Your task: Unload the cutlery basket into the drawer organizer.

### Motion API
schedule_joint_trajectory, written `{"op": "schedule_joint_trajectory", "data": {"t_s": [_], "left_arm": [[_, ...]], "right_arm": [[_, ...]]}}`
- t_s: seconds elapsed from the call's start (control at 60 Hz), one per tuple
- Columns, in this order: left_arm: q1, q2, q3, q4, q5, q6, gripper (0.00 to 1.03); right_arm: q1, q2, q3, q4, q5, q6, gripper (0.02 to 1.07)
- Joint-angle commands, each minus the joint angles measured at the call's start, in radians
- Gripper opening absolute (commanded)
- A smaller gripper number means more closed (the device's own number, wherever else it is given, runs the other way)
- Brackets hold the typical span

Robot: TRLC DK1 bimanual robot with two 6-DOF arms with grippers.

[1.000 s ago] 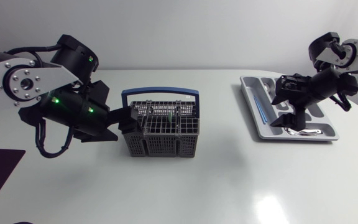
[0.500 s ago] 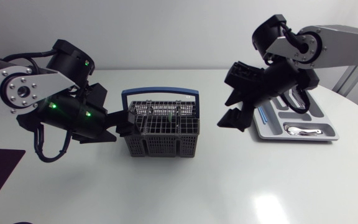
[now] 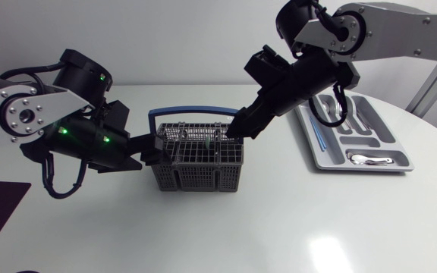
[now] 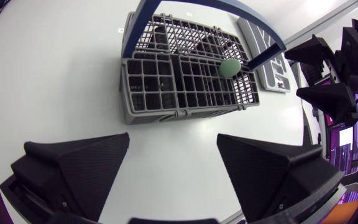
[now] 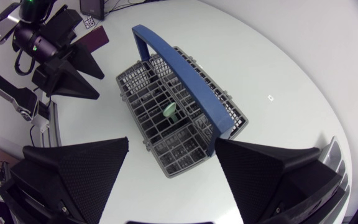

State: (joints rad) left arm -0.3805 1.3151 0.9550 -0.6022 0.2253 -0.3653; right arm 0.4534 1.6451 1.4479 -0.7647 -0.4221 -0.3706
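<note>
Fingers of the left gripper [image 4: 173, 140] are spread wide and empty, just left of the cutlery basket [image 3: 199, 173] at head-view centre. The basket's long axis runs left to right. The right gripper [image 5: 171, 144], equally wide and empty, is held over its right end. White tabletop [image 3: 279, 197] separates it from the drawer organizer [image 3: 332, 155], angled toward the lower right by the table edge.

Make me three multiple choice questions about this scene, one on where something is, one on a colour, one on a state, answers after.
1. The left claw is: A. beside the cutlery basket; B. inside it; C. above its handle.
2. The handle is: A. red; B. blue; C. yellow.
3. The right claw is: A. shut on a spoon; B. shut on the handle; C. open.
Answers: 1 A, it sits at the basket's side; 2 B, the arch shows blue; 3 C, its fingers stand apart, holding nothing.
</note>
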Motion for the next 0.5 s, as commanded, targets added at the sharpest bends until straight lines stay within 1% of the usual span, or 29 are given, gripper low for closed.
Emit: {"op": "schedule_joint_trajectory", "data": {"t_s": [0.0, 0.05, 0.117, 0.15, 0.383, 0.483], "left_arm": [[0.006, -0.008, -0.024, 0.013, -0.007, 0.017, 0.99], [0.006, -0.007, -0.024, 0.021, -0.007, 0.017, 0.99], [0.006, -0.002, -0.024, 0.027, -0.007, 0.019, 0.99], [0.006, -0.001, -0.024, 0.033, -0.007, 0.020, 0.99], [0.008, 0.007, -0.028, 0.058, -0.007, 0.057, 0.99], [0.012, 0.007, -0.036, 0.065, -0.007, 0.075, 0.99]], "right_arm": [[0.024, 0.002, 0.025, 0.013, 0.003, 0.104, 1.02], [0.042, 0.001, 0.017, 0.021, 0.032, 0.145, 1.02], [0.065, -0.008, -0.020, 0.053, 0.105, 0.233, 1.02], [0.079, -0.019, -0.038, 0.073, 0.123, 0.265, 1.02], [0.145, -0.030, -0.041, 0.091, 0.126, 0.383, 1.02], [0.166, -0.056, -0.069, 0.122, 0.149, 0.453, 1.02]]}}
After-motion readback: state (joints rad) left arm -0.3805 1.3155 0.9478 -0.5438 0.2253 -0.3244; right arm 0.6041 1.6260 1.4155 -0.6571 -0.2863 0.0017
